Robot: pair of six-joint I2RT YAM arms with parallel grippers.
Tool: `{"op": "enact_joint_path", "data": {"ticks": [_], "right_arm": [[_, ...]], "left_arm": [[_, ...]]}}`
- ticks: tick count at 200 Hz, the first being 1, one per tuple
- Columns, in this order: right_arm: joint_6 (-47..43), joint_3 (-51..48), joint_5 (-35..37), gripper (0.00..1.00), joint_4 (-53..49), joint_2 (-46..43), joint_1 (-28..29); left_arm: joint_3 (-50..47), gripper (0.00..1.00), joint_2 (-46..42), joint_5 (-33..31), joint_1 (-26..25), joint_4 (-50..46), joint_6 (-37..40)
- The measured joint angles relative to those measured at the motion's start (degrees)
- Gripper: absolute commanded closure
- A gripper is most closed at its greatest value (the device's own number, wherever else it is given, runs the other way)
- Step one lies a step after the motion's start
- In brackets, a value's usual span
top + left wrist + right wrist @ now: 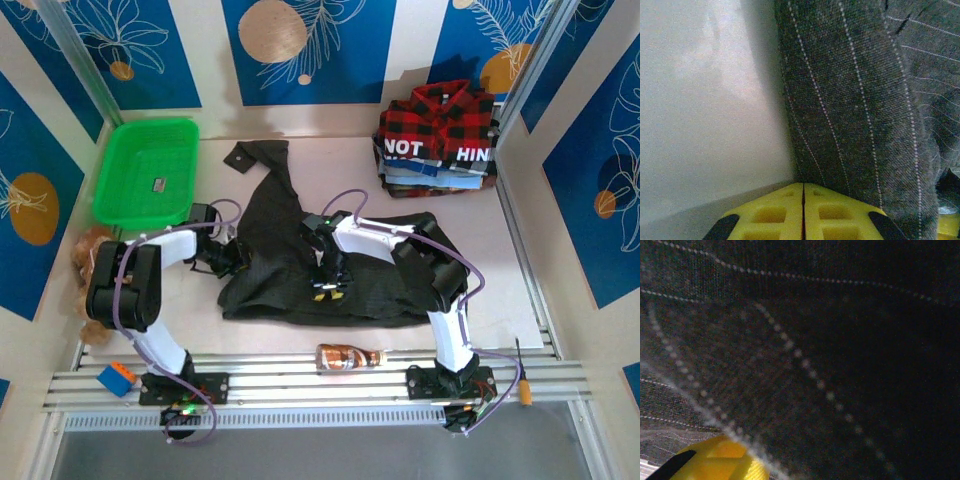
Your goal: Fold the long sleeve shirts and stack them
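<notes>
A dark charcoal long sleeve shirt (300, 255) with fine pale stripes lies spread on the middle of the table. My left gripper (803, 186) is at its left edge (232, 262). Its yellow jaws are closed flat together, and the shirt's edge (850, 100) runs straight into their tips. My right gripper (326, 291) rests on the middle of the shirt. In the right wrist view dark cloth (830, 340) hangs close over the lens and covers the jaws, apart from one yellow finger (715, 462). A red-and-black plaid shirt (440, 118) tops a folded stack at the back right.
A green plastic basket (110, 190) stands at the back left. A brown bottle (350, 357) lies on the rails at the near edge. An orange and blue block (117, 378) and a brown fuzzy object (85, 255) sit at the left. Panel walls close in three sides.
</notes>
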Motion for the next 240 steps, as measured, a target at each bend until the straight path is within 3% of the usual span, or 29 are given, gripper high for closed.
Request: {"op": "enact_joint_path", "data": {"ticks": [72, 90, 102, 118, 125, 152, 196, 240], "right_arm": [[-0.02, 0.00, -0.02, 0.64, 0.00, 0.11, -0.20], [-0.24, 0.28, -0.15, 0.65, -0.20, 0.33, -0.28], [-0.44, 0.46, -0.28, 0.65, -0.46, 0.55, -0.33], [-0.61, 0.74, -0.44, 0.65, -0.83, 0.76, -0.35], [-0.66, 0.83, -0.44, 0.65, -0.90, 0.83, -0.35], [-0.90, 1.14, -0.44, 0.64, -1.22, 0.98, -0.35], [-1.38, 1.95, -0.35, 0.53, -1.97, 0.98, -0.33], [-1.55, 2.93, 3.41, 0.43, -4.96, -1.53, -1.29]], "left_arm": [[6.23, 0.94, -14.29, -17.70, -1.33, -9.70, 8.04], [6.86, 0.90, -15.72, -22.80, -2.64, -10.99, 10.36], [6.84, 0.79, -15.69, -25.94, -3.17, -11.76, 11.58], [6.82, 0.46, -15.56, -30.47, -3.04, -12.46, 13.03], [6.80, 0.36, -15.47, -32.39, -2.95, -12.76, 12.92], [6.82, 0.24, -15.43, -38.66, -2.89, -15.23, 11.17], [10.12, 0.24, -16.04, -36.76, -4.35, -18.58, 5.84], [9.75, 0.27, -16.11, -30.23, -14.84, -17.20, -2.56]]}}
